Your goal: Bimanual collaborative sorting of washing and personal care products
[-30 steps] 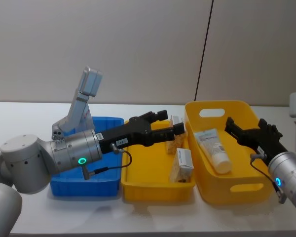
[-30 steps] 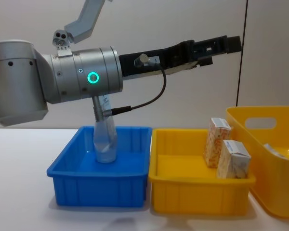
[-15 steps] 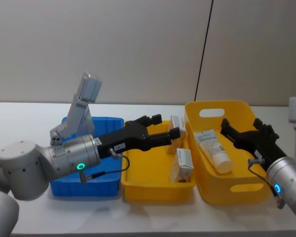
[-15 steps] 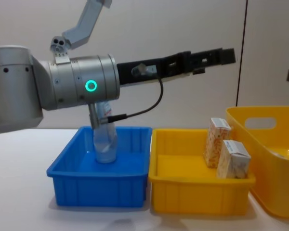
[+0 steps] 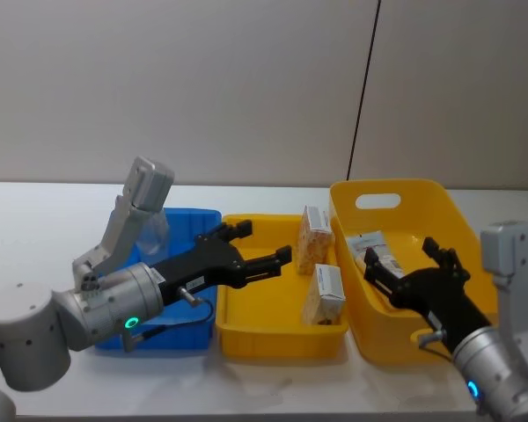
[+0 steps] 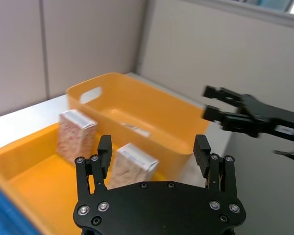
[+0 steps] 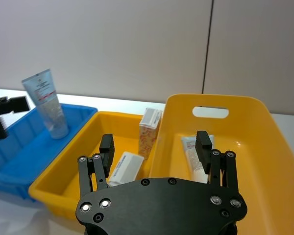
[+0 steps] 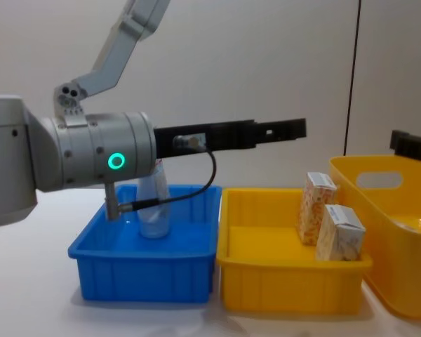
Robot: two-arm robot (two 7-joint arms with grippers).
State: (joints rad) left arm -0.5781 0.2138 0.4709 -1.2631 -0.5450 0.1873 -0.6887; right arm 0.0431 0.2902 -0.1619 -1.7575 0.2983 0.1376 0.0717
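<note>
On the white surface (image 5: pixel 35 211) three bins stand in a row nearer its front edge: the tall yellow bin (image 5: pixel 383 343) toward the right edge, the shallow yellow tray (image 5: pixel 282 338) in the middle, and the blue bin (image 8: pixel 147 281) toward the left edge. The left pincer (image 5: pixel 262 242) hovers over the tray, jaws spread and empty; the right pincer (image 5: pixel 403 259) hangs over the tall bin, likewise spread and empty. The lying tube (image 7: pixel 191 152) rests flat on the tall bin's floor; the standing tube (image 7: pixel 46 100) sits cap-down and slightly tilted in the blue bin. Both look light and soft, likely to dent or slip under a hard squeeze, so a hold across the firmer shoulder near the cap, or flat across the crimped end, seems safest. The rear carton (image 5: pixel 315 239) and front carton (image 5: pixel 327 290) stand upright along the tray's right side; they look like light, stiff but crushable card, probably best pinched across two opposite flat sides just below the top.
</note>
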